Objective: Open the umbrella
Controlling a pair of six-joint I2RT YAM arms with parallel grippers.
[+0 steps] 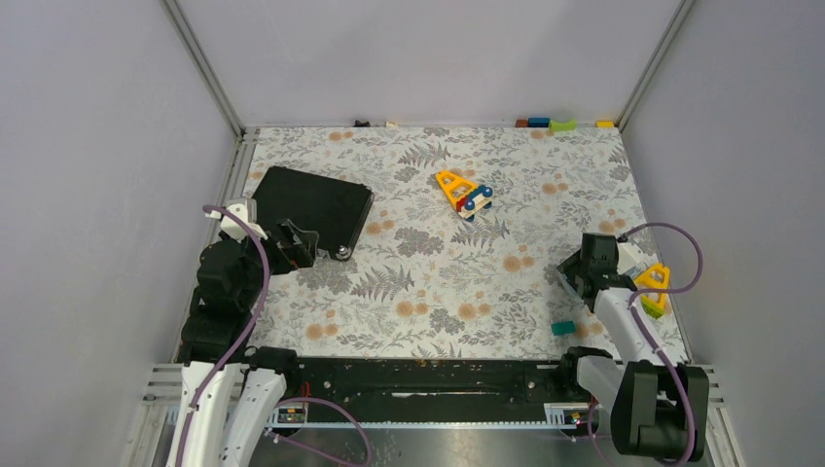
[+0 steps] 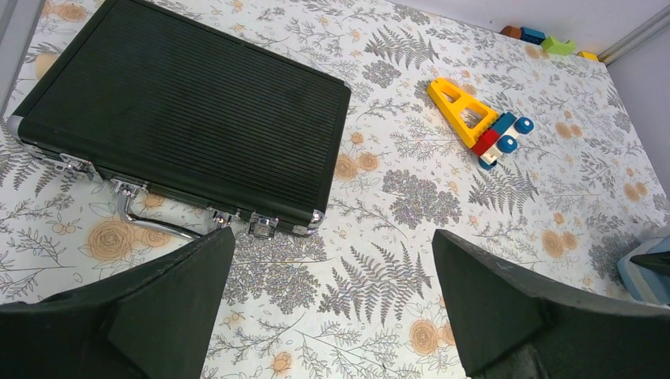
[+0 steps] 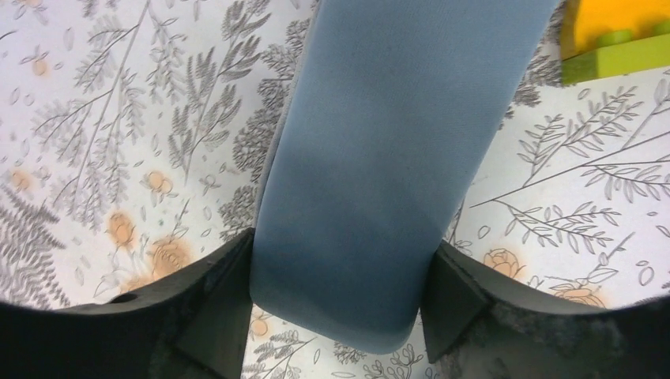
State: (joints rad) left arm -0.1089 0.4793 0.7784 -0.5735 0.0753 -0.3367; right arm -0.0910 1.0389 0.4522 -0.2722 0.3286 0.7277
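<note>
Right end effector [image 3: 340,260] clamps one blue-grey sleeve [image 3: 395,118]; left end effector [image 2: 332,237] gaping; one black case [image 2: 182,110].

Here's the left arm [image 1: 219,282]: chunky black joints over glossy white lower links, a white cap near the wrist, and a purple cable [image 1: 265,277] looping alongside. The right arm [image 1: 623,326] matches it, with black housings, a pale grey-white forearm link and a purple cable of its own [image 1: 697,255]. Close in, the left gripper [image 2: 332,304] shows matte black, wedge-shaped fingers [image 2: 166,308] — and the right gripper [image 3: 340,316] has the same black fingers [image 3: 209,316], slightly grainy on the surface.
</note>
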